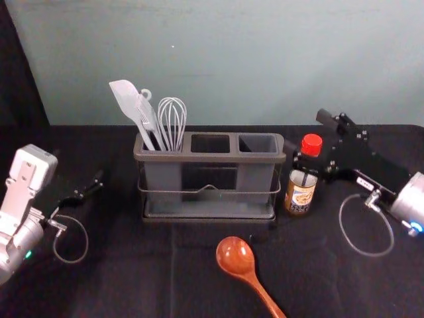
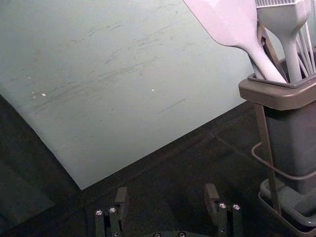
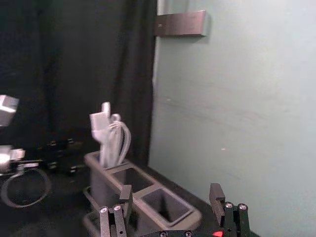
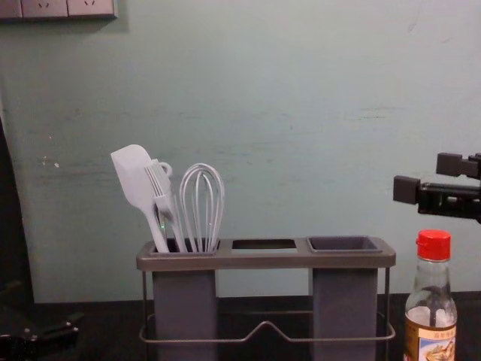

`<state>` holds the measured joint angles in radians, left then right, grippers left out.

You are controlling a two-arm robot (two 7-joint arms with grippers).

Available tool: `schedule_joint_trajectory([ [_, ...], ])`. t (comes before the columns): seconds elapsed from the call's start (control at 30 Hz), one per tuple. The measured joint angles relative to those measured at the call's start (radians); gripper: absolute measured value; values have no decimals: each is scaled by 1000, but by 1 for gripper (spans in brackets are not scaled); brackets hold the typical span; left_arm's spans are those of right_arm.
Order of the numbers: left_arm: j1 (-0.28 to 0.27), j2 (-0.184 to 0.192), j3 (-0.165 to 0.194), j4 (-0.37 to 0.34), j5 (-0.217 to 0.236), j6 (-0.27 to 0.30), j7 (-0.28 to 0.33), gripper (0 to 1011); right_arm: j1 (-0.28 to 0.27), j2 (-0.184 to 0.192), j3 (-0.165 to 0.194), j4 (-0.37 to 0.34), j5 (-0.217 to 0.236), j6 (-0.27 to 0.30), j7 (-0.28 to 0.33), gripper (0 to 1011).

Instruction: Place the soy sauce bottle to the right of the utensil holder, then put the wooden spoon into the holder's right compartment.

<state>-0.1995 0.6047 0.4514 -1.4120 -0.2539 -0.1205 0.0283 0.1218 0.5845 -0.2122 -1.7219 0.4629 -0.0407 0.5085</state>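
Spoon [image 1: 245, 266] clear, right tool [image 1: 305, 134] open above bottle [image 1: 301, 189], left tool [image 1: 97, 181] open left of holder [image 1: 209, 158].

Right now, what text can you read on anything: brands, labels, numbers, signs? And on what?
Nothing legible enough to quote.
Label on the soy sauce bottle: printed, too small to read.
White tag on the right arm: marks too blurred to read.
Utensil holder, wooden spoon: no text that I can see.

White spatula [image 4: 134, 177], brush [image 4: 159, 183] and whisk [image 4: 198, 203] — heads up, black tablecloth [image 1: 132, 278], dark curtain [image 3: 98, 59], pale green wall [image 4: 301, 113] — socket panel [image 4: 68, 7] mounted
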Motion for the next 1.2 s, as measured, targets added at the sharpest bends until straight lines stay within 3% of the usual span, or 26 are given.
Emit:
schedule_joint_trajectory([
  [0.27, 0, 0, 0, 0, 0, 0, 0, 1012, -47, 47, -27, -68, 18, 30, 24, 1000],
  [0.53, 0, 0, 0, 0, 0, 0, 0, 1011, -65, 57, -87, -96, 5, 126, -11, 1002],
  [0.63, 0, 0, 0, 0, 0, 0, 0, 1011, -49, 61, -121, -110, 9, 237, -30, 1002],
  [0.67, 0, 0, 0, 0, 0, 0, 0, 1011, -30, 66, -146, -118, 8, 310, -42, 1000],
  [0.77, 0, 0, 0, 0, 0, 0, 0, 1011, 9, 68, -194, -127, -4, 430, -64, 1000],
  [0.87, 0, 0, 0, 0, 0, 0, 0, 1012, 36, 65, -229, -127, -23, 500, -79, 1002],
  [0.93, 0, 0, 0, 0, 0, 0, 0, 1010, 76, 53, -278, -122, -54, 590, -97, 1000],
  [0.97, 0, 0, 0, 0, 0, 0, 0, 1011, 76, 53, -278, -122, -54, 590, -97, 1002],
  [1.2, 0, 0, 0, 0, 0, 0, 0, 1012, 165, 7, -358, -77, -122, 766, -113, 1002],
])
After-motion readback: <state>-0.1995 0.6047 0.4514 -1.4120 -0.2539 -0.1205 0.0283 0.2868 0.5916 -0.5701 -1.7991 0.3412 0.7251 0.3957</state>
